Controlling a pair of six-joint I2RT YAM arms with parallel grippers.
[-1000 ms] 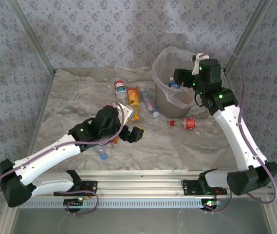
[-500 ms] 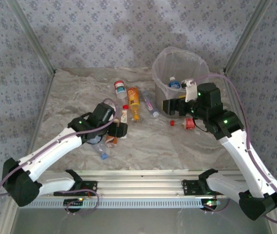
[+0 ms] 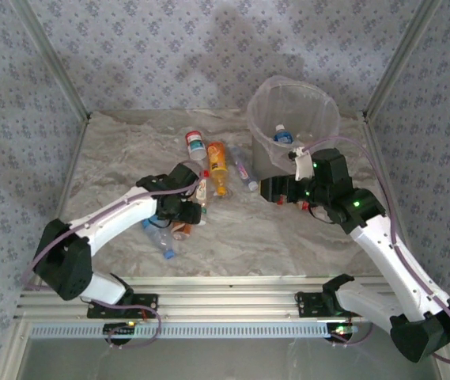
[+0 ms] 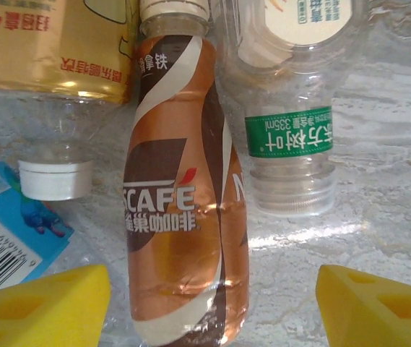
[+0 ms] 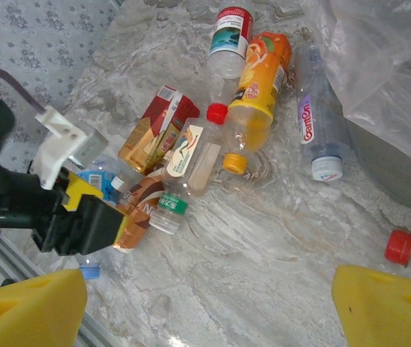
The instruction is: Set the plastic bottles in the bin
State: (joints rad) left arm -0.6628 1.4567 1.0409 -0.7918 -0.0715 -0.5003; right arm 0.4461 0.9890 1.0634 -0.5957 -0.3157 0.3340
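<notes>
A brown coffee bottle (image 4: 183,217) lies on the marble table among other plastic bottles. My left gripper (image 4: 212,289) straddles its lower end, open, with the yellow fingers (image 4: 42,303) still apart from it. From above, the left gripper (image 3: 187,210) is down over the pile. An orange bottle (image 3: 218,161), a red-capped bottle (image 3: 195,144) and a clear bottle (image 3: 244,172) lie behind it. The bin (image 3: 266,95) stands at the back right with a blue-capped bottle (image 3: 282,134) inside. My right gripper (image 3: 276,190) hovers open in front of the bin, holding nothing.
A red-and-tan drink carton (image 5: 158,130) lies in the pile. A red-capped bottle (image 5: 401,247) rests near the bin's base (image 5: 396,155). A clear bottle with a blue cap (image 3: 162,242) lies toward the front. Bare marble stretches under the right gripper (image 5: 209,303).
The left gripper dropped onto the pile and narrowed its jaws around the brown bottle. The right arm left the bin and swung down and left over the table.
</notes>
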